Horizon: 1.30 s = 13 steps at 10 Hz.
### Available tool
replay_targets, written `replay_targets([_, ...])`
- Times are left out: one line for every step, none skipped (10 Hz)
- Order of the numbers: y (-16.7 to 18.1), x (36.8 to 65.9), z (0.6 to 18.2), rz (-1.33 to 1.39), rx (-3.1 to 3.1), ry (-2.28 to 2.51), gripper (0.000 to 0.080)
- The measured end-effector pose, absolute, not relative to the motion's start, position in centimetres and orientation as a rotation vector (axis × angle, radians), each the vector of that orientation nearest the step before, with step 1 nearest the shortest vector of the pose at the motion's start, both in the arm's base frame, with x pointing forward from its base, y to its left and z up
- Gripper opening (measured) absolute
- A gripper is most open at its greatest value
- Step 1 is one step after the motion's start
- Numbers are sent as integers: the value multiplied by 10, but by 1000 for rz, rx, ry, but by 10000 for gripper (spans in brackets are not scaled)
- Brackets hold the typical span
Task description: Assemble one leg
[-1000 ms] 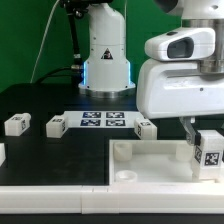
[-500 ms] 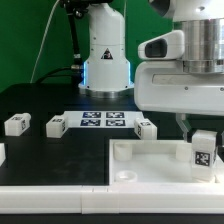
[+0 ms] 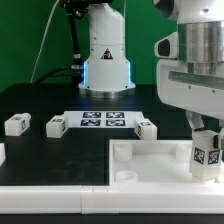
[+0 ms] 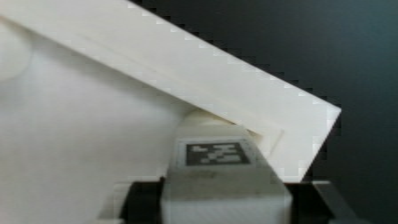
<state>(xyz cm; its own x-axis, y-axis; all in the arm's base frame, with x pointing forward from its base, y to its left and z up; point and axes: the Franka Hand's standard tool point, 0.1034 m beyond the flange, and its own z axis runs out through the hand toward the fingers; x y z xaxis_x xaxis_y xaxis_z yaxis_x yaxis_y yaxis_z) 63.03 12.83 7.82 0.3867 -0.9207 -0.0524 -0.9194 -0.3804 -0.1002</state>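
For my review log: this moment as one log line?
gripper: shut on leg | leg: upright at tray corner | seated: cannot tell

The leg (image 3: 207,152), at the lower right of the exterior frame, is looking like smooth white plastic with a matt printed tag. The tray (image 3: 150,149) is showing similar smooth white plastic. The counter (image 3: 40,100) is appearing matt black, and the arm's casing (image 3: 195,90) is gleaming glossy white.

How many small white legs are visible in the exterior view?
4. From the exterior view's left: first leg, second leg, then past the marker board third leg, and fourth leg in the end effector. A cut-off white piece at that left edge may be a fifth.
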Motion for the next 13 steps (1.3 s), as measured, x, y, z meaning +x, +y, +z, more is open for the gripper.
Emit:
replay_targets([129, 631, 78, -12, -2463, 1755, 293])
replay_targets([129, 631, 78, -13, -2469, 1746, 293])
replay_targets([129, 631, 78, -17, -2508, 1690, 293])
replay_targets([129, 631, 78, -17, -2512, 1683, 465])
replay_targets([127, 631, 76, -24, -2592, 1566, 465])
replay_targets([126, 632, 74, -32, -2698, 1381, 610])
replay_targets([128, 632, 75, -41, -2759, 1257, 638])
replay_targets([131, 632, 77, -35, -2814, 1140, 646])
replay_targets([132, 634, 79, -48, -2892, 946, 646])
replay_targets([132, 637, 81, -63, -2951, 758, 649])
replay_targets([132, 639, 82, -83, -3006, 560, 649])
replay_targets([132, 639, 82, -93, -3039, 418, 649])
replay_targets([130, 640, 82, -101, -3066, 243, 649])
